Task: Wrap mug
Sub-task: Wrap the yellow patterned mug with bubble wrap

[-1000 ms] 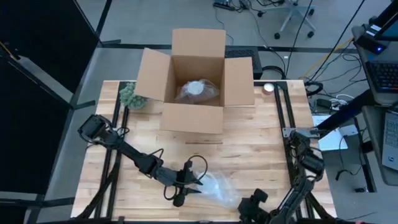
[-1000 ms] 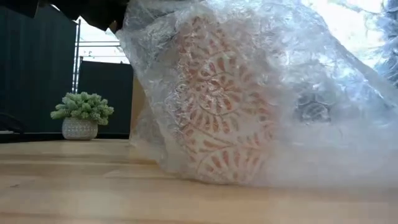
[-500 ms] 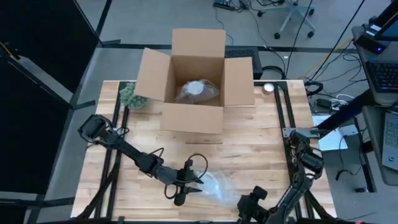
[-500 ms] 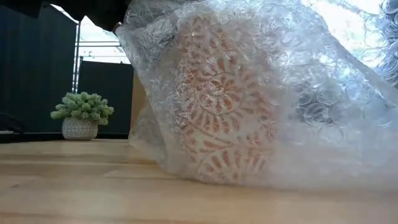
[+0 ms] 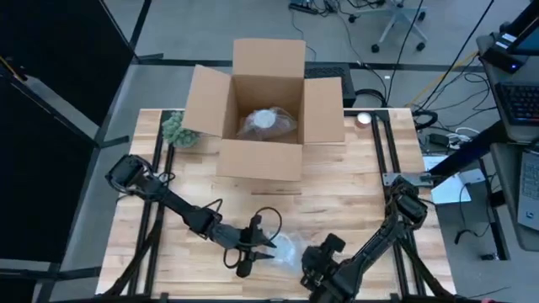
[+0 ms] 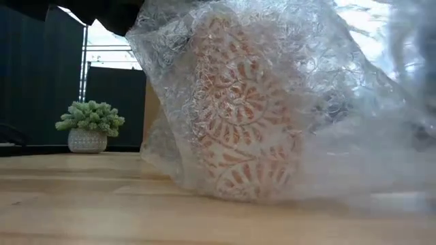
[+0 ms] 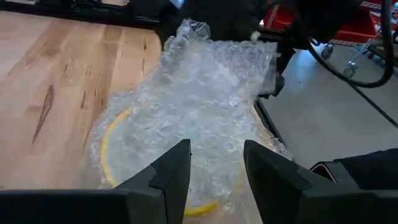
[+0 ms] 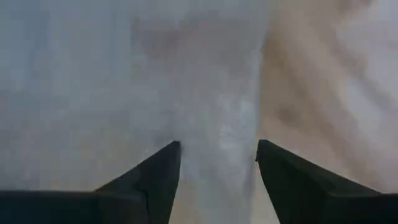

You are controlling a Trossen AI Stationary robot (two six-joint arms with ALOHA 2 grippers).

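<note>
An orange patterned mug [image 6: 242, 116] with a yellow rim [image 7: 107, 146] stands near the table's front edge, loosely covered in clear bubble wrap [image 5: 288, 249]. My left gripper [image 5: 266, 246] comes at it from the left and is open at the wrap at the rim. My right gripper [image 5: 312, 259] has come in from the right. Its fingers are apart, and the wrap's right flap [image 8: 217, 93] fills the space ahead of and between them. My left gripper holds its two fingers apart, where the wrap lies over the mug's yellow rim [image 7: 198, 209]. The fingers slant down from the table's left. The mug's base rests on the table. My right gripper has the wrap's flap between its fingers; I cannot tell whether it touches it.
An open cardboard box [image 5: 261, 160] stands at the table's far middle, with a wrapped item [image 5: 268, 122] inside it. A small potted plant [image 5: 177, 129] sits to its left. Bare wood lies between the box and the mug.
My right gripper has moved toward the table's left edge, from beside the wrap onto its right flap. That flap has stirred and bunched toward the mug. My left gripper and the mug have kept still.
</note>
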